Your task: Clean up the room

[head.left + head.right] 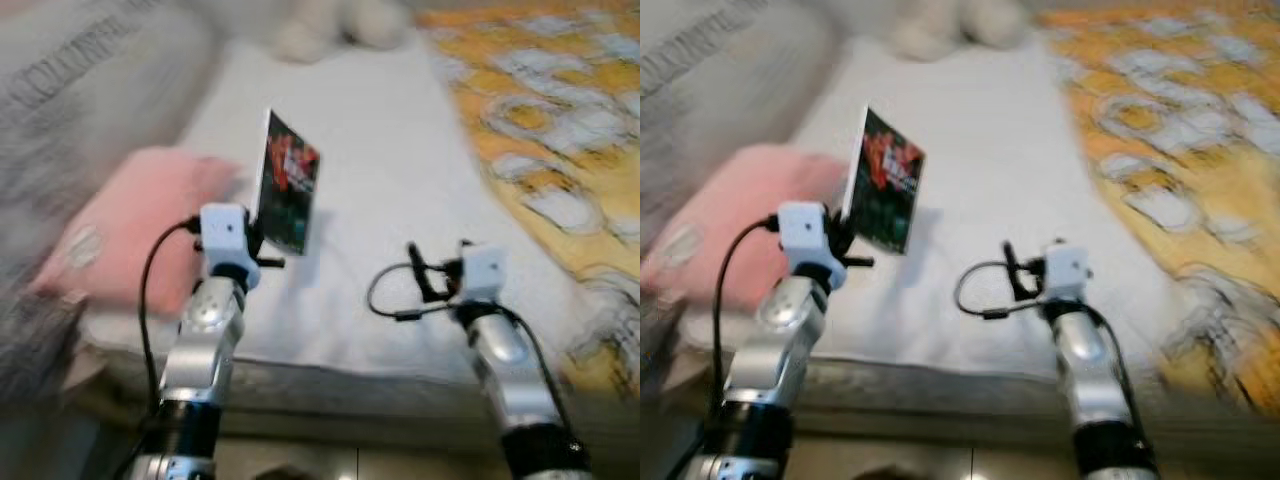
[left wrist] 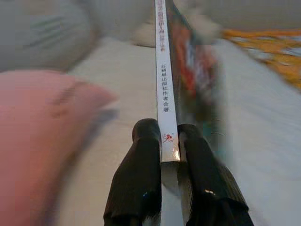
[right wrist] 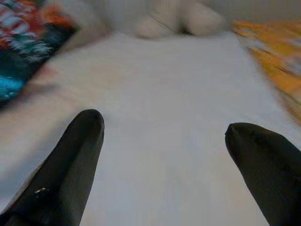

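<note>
My left gripper (image 2: pixel 170 141) is shut on a thin book (image 1: pixel 288 184) with a dark, red-and-green cover and a white spine (image 2: pixel 164 80). It holds the book upright by its lower edge, above the white bed sheet (image 1: pixel 390 170), just right of a pink pillow (image 1: pixel 135 225). My right gripper (image 3: pixel 164 136) stands open over the bare sheet, nothing between its fingers (image 3: pixel 82 141). In the eye views the right wrist (image 1: pixel 480 272) hovers near the bed's front edge. The views are blurred.
A yellow-and-white patterned blanket (image 1: pixel 545 110) covers the right side of the bed. A cream soft toy (image 1: pixel 330 25) lies at the far end. A grey printed pillow (image 1: pixel 70 80) sits far left. The mattress front edge (image 1: pixel 340 385) runs below both arms.
</note>
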Robot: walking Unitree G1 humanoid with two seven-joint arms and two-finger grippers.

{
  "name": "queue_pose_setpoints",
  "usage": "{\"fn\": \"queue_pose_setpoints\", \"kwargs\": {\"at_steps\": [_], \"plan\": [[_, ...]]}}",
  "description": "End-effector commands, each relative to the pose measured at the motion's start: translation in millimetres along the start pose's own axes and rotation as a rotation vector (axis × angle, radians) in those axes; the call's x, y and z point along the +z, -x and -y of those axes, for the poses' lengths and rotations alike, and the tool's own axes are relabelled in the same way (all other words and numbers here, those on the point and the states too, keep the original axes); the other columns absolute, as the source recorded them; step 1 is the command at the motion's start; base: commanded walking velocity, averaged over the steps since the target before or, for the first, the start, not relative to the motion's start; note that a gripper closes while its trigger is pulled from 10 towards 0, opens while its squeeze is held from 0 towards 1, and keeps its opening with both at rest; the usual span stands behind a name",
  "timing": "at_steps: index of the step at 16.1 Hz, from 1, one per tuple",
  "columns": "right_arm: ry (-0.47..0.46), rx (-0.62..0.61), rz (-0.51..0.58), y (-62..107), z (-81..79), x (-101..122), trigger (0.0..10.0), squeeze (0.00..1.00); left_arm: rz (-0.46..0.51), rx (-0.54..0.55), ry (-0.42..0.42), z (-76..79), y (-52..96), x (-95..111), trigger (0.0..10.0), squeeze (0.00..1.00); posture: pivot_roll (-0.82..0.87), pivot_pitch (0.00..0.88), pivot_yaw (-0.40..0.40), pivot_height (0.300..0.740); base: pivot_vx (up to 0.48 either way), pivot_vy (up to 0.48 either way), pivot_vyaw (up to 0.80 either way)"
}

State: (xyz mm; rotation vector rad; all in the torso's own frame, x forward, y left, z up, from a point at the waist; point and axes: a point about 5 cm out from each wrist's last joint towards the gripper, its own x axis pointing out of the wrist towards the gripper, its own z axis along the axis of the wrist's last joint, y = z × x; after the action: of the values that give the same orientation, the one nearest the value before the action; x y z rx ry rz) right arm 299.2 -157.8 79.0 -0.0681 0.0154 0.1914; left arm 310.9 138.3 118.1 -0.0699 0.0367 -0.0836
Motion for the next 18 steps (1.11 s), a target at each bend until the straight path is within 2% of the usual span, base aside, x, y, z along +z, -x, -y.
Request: {"fn": "queue_pose_setpoints", "kwargs": {"at_steps": [1,4,8,10,13,14,16,17,18], "plan": [[-0.015,0.032,0.022,-2.6,-10.9,5,10.0,0.00,0.016,0.064,-0.029,-16.0,2.4,3,10.0,0.00,-0.13,0.000,0.129,0.740,0.000,0.000,0.00],[-0.014,0.034,0.019,-0.9,-10.7,4,10.0,0.00,0.010,0.034,-0.057,-13.7,-2.6,5,10.0,0.00,-0.12,0.000,0.126,0.740,0.000,0.000,0.00],[-0.016,0.042,0.014,2.7,-14.6,3,10.0,0.00,0.017,-0.079,-0.103,-4.9,-23.5,18,10.0,0.00,-0.13,0.000,0.136,0.740,0.000,0.000,0.00],[-0.014,0.034,0.014,4.1,-12.4,2,10.0,0.00,0.031,-0.076,-0.117,-7.1,-24.4,20,10.0,0.00,-0.14,0.000,0.149,0.740,0.000,0.000,0.00],[-0.013,0.025,0.016,5.1,-9.4,2,10.0,0.00,0.028,-0.030,-0.068,-6.0,-16.0,14,10.0,0.00,-0.15,0.000,0.158,0.740,0.000,0.000,0.00],[-0.002,0.030,0.017,6.6,-8.1,4,10.0,0.00,0.012,0.036,-0.036,-9.2,-3.5,7,10.0,0.00,-0.15,0.000,0.160,0.740,0.000,0.000,0.00],[0.003,0.015,0.014,12.5,-1.2,8,10.0,0.00,-0.015,0.092,0.013,-18.2,27.0,-11,10.0,0.00,-0.15,0.000,0.147,0.740,0.000,0.000,0.63],[-0.015,0.001,0.008,21.8,3.2,9,10.0,0.00,-0.009,0.070,-0.027,-26.8,48.8,-19,10.0,0.00,-0.15,0.000,0.141,0.740,0.000,0.000,0.73],[-0.013,0.003,0.000,29.4,4.3,7,10.0,0.00,0.002,0.046,-0.051,-29.3,60.2,-21,10.0,0.00,-0.14,0.000,0.127,0.740,0.000,0.000,0.73]]}}
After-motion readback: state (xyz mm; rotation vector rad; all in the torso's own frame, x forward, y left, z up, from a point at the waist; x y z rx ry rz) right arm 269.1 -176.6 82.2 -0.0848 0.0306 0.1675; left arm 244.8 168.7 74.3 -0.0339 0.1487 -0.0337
